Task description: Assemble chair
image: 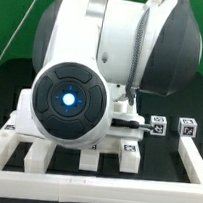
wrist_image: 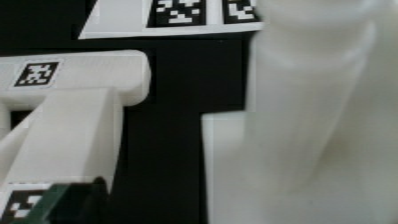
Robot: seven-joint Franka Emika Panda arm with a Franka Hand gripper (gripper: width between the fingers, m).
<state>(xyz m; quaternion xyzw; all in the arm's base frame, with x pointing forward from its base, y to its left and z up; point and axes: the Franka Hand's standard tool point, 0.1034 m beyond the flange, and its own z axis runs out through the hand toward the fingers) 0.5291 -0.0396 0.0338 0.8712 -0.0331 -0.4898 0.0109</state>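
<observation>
A black surface (image: 161, 147) is shown, fenced by long plain white rails. One rail (image: 91, 189) is laid across the near edge, and another (image: 191, 160) runs along the exterior view's right. A dark green backdrop (image: 5, 40) is seen far off on the exterior view's left. In the wrist view, the marker board (wrist_image: 116, 22), thin, white and printed with square tags, is shown lying flat on the surface.

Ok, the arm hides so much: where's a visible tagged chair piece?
Exterior view's far right: the chair piece sits beside a second tagged piece, behind the white border rail.
</observation>
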